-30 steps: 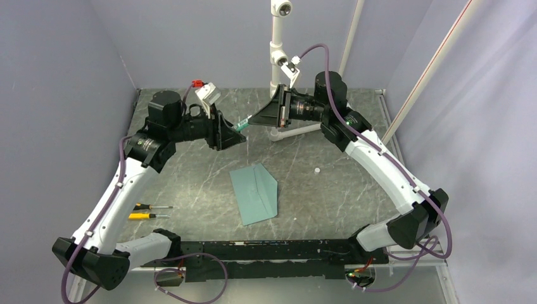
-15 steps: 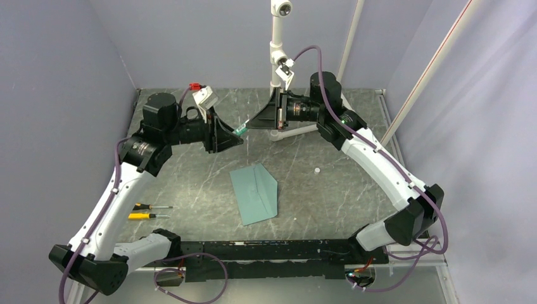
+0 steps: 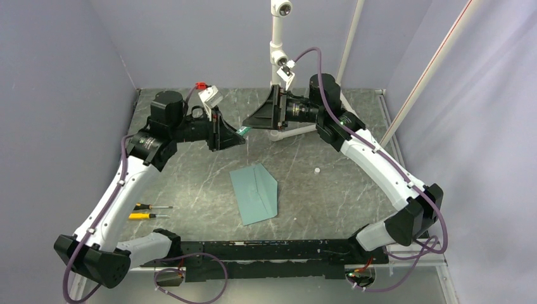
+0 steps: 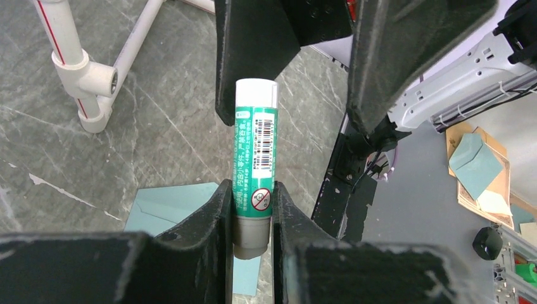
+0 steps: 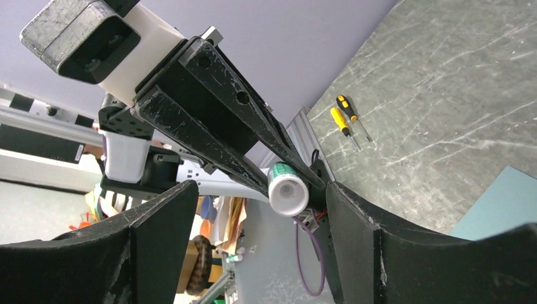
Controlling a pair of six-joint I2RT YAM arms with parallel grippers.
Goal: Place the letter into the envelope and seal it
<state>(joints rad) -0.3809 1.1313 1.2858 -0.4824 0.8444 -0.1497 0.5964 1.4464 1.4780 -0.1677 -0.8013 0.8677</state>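
The teal-green envelope (image 3: pixel 253 193) lies flat in the middle of the table, its pointed flap folded onto it; it also shows as the envelope (image 4: pixel 164 202) below the left fingers and the envelope (image 5: pixel 513 196) at the right wrist view's edge. The letter is out of view. Raised above the table's back half, my left gripper (image 3: pixel 239 135) (image 4: pixel 252 190) is shut on the lower end of a green glue stick (image 3: pixel 243 130) (image 4: pixel 256 139) with a white cap. My right gripper (image 3: pixel 251 121) (image 5: pixel 261 190) faces it, open, its fingers wide on either side of the glue stick's cap (image 5: pixel 289 189) without touching it.
Two screwdrivers (image 3: pixel 149 211) (image 5: pixel 345 117) lie at the table's left front. A white pipe stand (image 3: pixel 278 69) (image 4: pixel 82 69) rises at the back centre. A small white object (image 3: pixel 316 170) sits to the right of the envelope. Grey walls close in the left and back.
My right gripper has opened and let go of the glue stick's cap end. My left gripper has closed on the stick's lower end. The envelope has not moved.
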